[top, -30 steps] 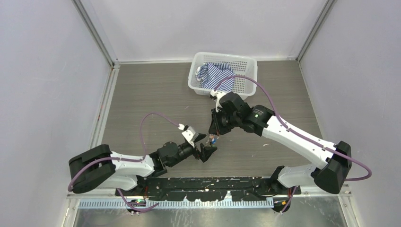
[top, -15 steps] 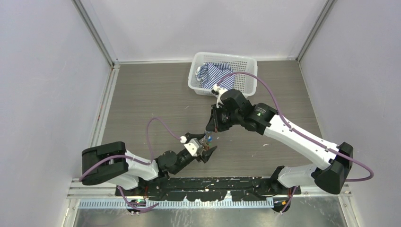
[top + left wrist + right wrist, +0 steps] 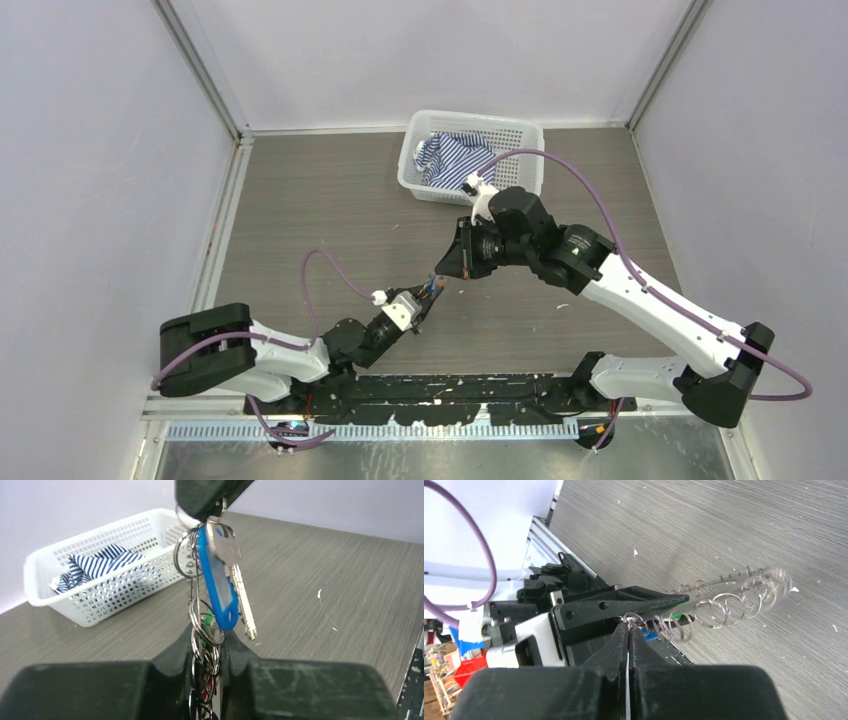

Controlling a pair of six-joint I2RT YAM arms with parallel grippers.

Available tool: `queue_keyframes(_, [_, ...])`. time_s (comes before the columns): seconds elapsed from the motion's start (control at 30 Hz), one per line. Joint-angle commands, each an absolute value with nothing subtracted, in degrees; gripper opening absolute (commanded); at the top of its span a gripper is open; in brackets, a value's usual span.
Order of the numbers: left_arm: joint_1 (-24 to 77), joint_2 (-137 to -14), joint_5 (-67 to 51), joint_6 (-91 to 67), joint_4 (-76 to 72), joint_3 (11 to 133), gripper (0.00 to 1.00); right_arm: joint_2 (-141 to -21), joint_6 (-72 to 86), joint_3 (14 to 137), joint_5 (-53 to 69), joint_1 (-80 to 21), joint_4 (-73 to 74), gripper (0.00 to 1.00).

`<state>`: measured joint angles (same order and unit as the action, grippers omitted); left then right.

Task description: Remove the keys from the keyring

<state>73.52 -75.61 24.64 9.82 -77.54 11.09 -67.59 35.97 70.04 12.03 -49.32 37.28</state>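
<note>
Found the keyring (image 3: 204,630), a string of small silvery wire split rings linked one through another, held up between the two grippers. Placed it over the near half of the grey wood-grain table (image 3: 320,200), about midway between the left and right edges. From above, saw its long axis run from near-left to far-right. In the left wrist view, traced it from bottom centre straight up to the top edge.

Noted the left gripper (image 3: 209,641) clamped on the lower rings, with black fingers pressed against them from both sides and more rings bunched below the pinch. Noted the right gripper (image 3: 628,628) closed tight on one small ring at the opposite end.

Made out one silvery flat key (image 3: 243,600) hanging from the upper rings, with head up by the right gripper's tip and blade pointing down and slightly right, toward the table. Saw a long, rounded blue plastic tag (image 3: 217,587) lying along the key's left side on the same axis, with its lower end just above the left fingers. Caught a bit of green behind the rings and could not tell what it was. In the right wrist view, saw further rings trailing past the left gripper's finger, blurred.

Found the key crowded by the tag on one side and the right gripper's tip directly over its head.

Well apart, at the far edge right of centre, spotted a white perforated plastic basket (image 3: 475,117) with a blue-and-white striped cloth (image 3: 455,160) crumpled inside. Also saw a purple cable (image 3: 320,275) looped beside the left arm.
</note>
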Motion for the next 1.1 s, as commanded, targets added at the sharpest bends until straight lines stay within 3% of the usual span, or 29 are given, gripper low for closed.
queue_keyframes(0.0, [73.74,-71.71,28.68,15.53,-81.82,10.61,0.02,-63.04,37.11,69.07,16.28,-48.97,31.95,0.01])
queue_keyframes(0.47, [73.74,-53.46,23.81,27.49,-53.60,17.43,0.01,-54.95,31.75,63.90,14.48,-48.88,31.03,0.02])
queue_keyframes(0.63, [73.69,-51.62,25.60,31.99,-49.44,21.19,0.01,-48.93,30.75,57.21,13.58,-48.87,19.56,0.21])
queue_keyframes(0.97, [73.71,-50.92,24.76,38.54,-43.40,31.37,0.01,-39.77,23.68,46.78,6.53,-48.87,2.74,0.81])
queue_keyframes(1.07, [73.74,-49.68,23.89,38.98,-39.89,34.08,0.01,-37.79,21.49,42.14,3.24,-48.85,-6.43,0.86])
